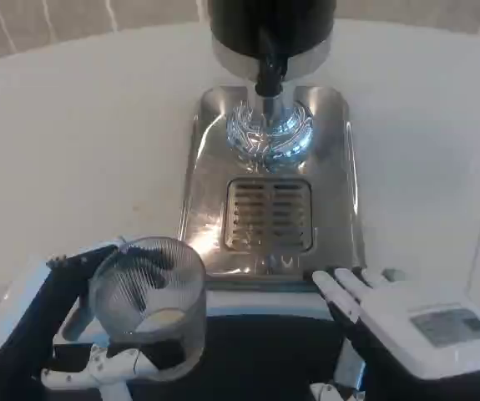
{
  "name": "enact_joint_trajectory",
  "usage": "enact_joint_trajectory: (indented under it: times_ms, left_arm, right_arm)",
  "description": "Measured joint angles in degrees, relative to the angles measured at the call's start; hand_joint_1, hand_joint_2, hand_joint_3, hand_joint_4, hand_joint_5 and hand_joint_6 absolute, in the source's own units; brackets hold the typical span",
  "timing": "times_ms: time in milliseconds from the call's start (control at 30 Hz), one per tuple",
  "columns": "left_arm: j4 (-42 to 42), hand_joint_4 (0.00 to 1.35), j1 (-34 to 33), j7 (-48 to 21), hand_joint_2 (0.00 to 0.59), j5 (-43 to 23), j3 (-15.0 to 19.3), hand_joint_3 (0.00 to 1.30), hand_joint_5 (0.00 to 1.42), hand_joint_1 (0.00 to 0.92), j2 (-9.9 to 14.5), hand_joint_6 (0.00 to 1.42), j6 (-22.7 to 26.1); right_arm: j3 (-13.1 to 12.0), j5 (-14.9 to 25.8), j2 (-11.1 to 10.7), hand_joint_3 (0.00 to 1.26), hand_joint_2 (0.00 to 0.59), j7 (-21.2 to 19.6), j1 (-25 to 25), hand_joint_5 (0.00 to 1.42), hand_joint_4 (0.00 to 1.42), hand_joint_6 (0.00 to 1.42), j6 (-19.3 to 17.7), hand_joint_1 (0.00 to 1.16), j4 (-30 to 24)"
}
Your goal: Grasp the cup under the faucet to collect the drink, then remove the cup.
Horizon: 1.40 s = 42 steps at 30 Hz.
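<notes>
One cup (149,292) in left hand (73,326) fingers' grasp, right hand (406,322) released, one faucet (268,79).

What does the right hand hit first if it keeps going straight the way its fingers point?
Probably the dispenser's steel drip tray. The right hand points up and slightly left in the head view, fingertips at the tray's front right edge. Its height above the tray is unclear, so it might pass over.

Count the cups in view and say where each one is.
1. The cup is held in the left hand, near the table's front edge, short of the dispenser's tray. None seems hidden.
</notes>
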Motion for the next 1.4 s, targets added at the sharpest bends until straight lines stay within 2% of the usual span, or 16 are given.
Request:
enact_joint_trajectory:
  times_ms: [500,867,1233,1400]
  left_arm:
    - [-1.5,1.25,1.4,0.0,0.076,0.0,0.5,1.02,1.40,0.536,-1.0,1.42,0.0]
    - [-1.7,1.25,1.0,0.0,0.075,0.2,0.4,1.02,1.40,0.534,-3.8,1.42,2.5]
    - [5.5,1.25,-8.6,1.7,0.066,2.5,-0.2,1.02,1.40,0.541,-6.0,1.42,3.6]
    - [11.1,1.24,-13.7,4.3,0.064,4.9,-0.9,1.02,1.40,0.542,-6.8,1.42,3.6]
  right_arm:
    - [0.0,0.0,0.6,0.00,0.502,0.0,1.1,0.00,0.00,0.00,0.0,0.25,-1.1]
    - [-0.7,-0.5,1.8,0.00,0.508,0.0,2.0,0.00,0.00,0.00,-0.2,0.24,-2.0]
    - [-2.4,-1.6,2.7,0.00,0.514,1.0,1.7,0.00,0.00,0.00,-0.2,0.22,-2.1]
    - [-2.6,-2.6,3.9,0.00,0.515,2.1,1.9,0.00,0.00,0.00,-0.2,0.21,-2.4]
